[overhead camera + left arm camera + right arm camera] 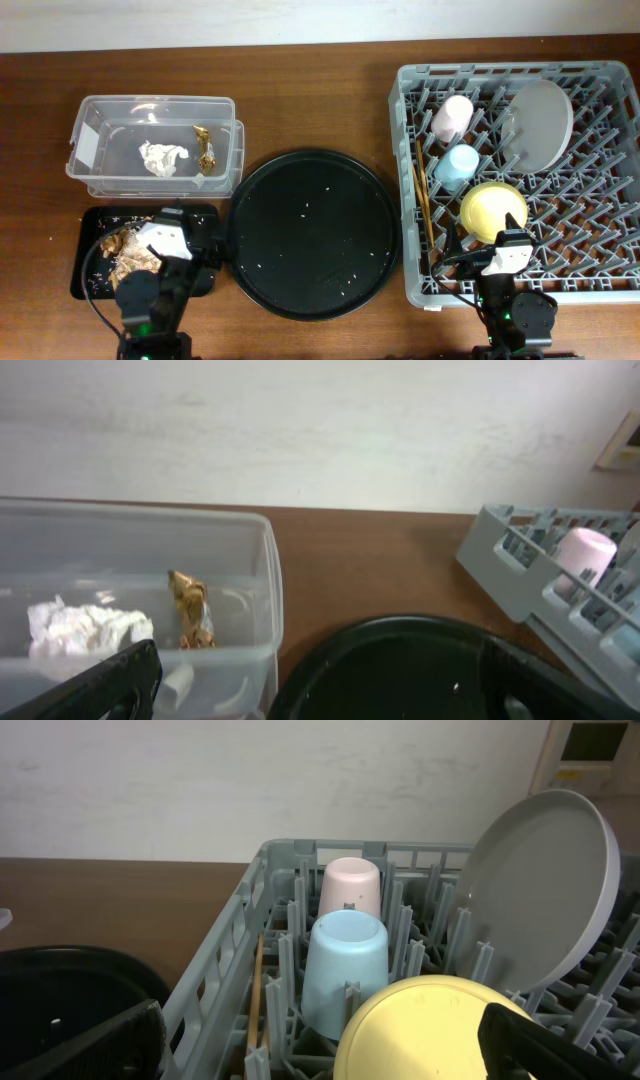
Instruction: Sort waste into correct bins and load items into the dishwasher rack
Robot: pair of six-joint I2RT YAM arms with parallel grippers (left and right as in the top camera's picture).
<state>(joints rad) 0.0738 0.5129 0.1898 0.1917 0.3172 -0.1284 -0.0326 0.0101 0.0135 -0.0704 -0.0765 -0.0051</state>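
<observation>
- Since the crumpled white tissue [163, 157] and the gold foil wrapper [206, 146] are dry rubbish, they share the clear plastic tub [90, 112], lying near each other on its floor but not touching.
- Brownish food scraps [124, 253] sit apart in the shallow black tray [84, 283] just in front of the tub, which keeps the crumbly waste separate.
- Only pale specks show on the round black tray [310, 190] between the bins and the dishwasher rack [620, 285].
- Inside the rack, the pink cup [350, 885] and blue cup [343, 960] appear upended between pegs, presumably to drain. The grey-green plate [540, 885] leans on edge against pegs, and the yellow bowl [430, 1030] shows its underside.
- Thin wooden chopsticks [424, 200] lie along the rack's left inner wall, where the lattice can hold something so slim.
- Both the left gripper [320, 655] and right gripper [320, 1020] are spread wide and carry nothing. The left hangs over the black tray, the right over the rack's near edge.
- Judging by this layout, the sorting and loading look complete.
</observation>
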